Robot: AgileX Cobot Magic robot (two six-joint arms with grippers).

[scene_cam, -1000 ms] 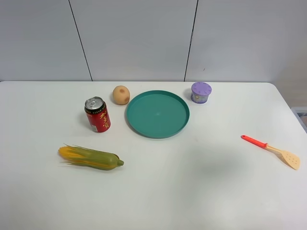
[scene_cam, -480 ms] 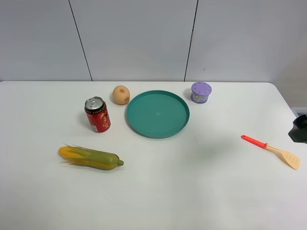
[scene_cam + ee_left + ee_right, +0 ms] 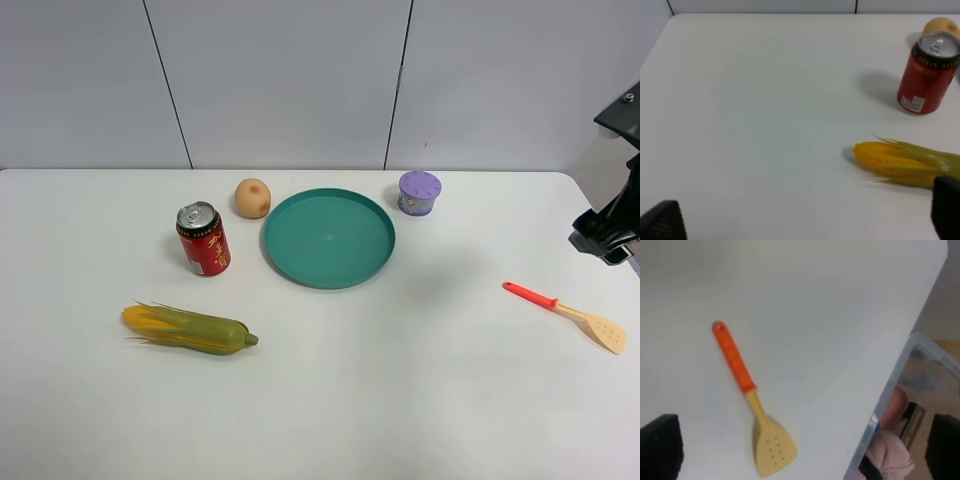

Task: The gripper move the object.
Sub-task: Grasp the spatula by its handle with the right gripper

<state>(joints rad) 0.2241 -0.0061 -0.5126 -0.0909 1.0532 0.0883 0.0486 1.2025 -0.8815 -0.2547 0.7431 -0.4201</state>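
The toy spatula (image 3: 562,309), with an orange-red handle and a tan perforated blade, lies flat on the white table (image 3: 420,400) near its right edge. My right gripper (image 3: 604,238) hangs above the table edge, up and to the right of the spatula and apart from it. In the right wrist view the spatula (image 3: 744,384) lies between the gripper's (image 3: 800,452) wide-apart fingertips (image 3: 661,444), well below them. The gripper is open and empty. My left gripper (image 3: 802,220) is open and empty over bare table, short of the corn cob (image 3: 902,164); it is out of the exterior view.
A teal plate (image 3: 329,238) sits mid-table with a potato (image 3: 253,197) and red can (image 3: 203,239) to its left, a purple tub (image 3: 419,192) behind right, and a corn cob (image 3: 190,329) front left. A clear bin (image 3: 910,405) stands beyond the table's right edge.
My right arm has come into the exterior view from the right edge and sunk a little as it moved. The spatula and the other things have not moved.
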